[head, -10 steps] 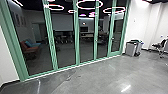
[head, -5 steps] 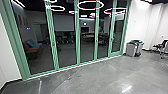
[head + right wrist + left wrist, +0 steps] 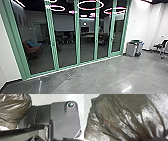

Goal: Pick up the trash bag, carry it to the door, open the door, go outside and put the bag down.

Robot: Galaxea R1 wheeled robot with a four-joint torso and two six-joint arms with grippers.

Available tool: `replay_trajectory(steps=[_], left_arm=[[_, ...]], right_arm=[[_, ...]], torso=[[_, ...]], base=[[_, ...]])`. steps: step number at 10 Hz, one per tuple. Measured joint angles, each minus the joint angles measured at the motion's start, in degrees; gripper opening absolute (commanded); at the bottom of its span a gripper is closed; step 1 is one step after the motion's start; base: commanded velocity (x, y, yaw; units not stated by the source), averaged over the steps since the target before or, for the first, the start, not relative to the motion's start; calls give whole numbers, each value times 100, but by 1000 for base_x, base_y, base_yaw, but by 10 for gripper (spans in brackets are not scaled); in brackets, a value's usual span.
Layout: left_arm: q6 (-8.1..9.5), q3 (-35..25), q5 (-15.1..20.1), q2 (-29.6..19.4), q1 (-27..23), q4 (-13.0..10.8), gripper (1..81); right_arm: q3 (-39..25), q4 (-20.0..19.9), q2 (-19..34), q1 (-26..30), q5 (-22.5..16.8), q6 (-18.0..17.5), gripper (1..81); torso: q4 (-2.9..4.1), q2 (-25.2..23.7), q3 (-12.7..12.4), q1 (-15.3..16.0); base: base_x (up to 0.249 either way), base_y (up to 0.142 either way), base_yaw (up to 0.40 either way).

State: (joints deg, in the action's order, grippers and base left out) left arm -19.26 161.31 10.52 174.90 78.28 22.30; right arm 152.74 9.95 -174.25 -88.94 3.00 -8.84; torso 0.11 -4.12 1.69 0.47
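Filling much of the left wrist view, the grey-brown, shiny trash bag point(image 3: 130, 110) has folds that run together at the dark left gripper point(image 3: 157, 139), which is shut on its gathered neck. The right wrist view shows the bag point(image 3: 15, 107) bulging beside the robot's dark base, its plastic narrowing to a gathered part. A row of glass door panels with green frames point(image 3: 77, 37) stands across the head view, and the panel at the right end point(image 3: 117, 32) has a small handle at its left edge. The panels look shut.
Grey bins point(image 3: 131, 48) stand by the white wall just right of the glass panels. A dark office chair point(image 3: 160, 47) is at the far right. Polished concrete floor point(image 3: 100, 77) stretches in front, and a white wall point(image 3: 7, 57) borders the left side.
The head view has shifted very slightly from the earliest picture, so the camera has moved a little. Over the last half second it looks nearly still.
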Motion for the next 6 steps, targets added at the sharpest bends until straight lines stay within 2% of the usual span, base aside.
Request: replay_trajectory(steps=[2, 6], left_arm=[[0, 0, 4, -1, 24, 0, 10], [-2, 0, 6, -1, -22, 0, 10]], right_arm=[[0, 2, 0, 5, 2, 0, 811], [2, 0, -1, 7, 6, 0, 811]], torso=[[0, 0, 0, 0], [0, -2, 0, -5]], base=[[0, 0, 0], [95, 0, 0]])
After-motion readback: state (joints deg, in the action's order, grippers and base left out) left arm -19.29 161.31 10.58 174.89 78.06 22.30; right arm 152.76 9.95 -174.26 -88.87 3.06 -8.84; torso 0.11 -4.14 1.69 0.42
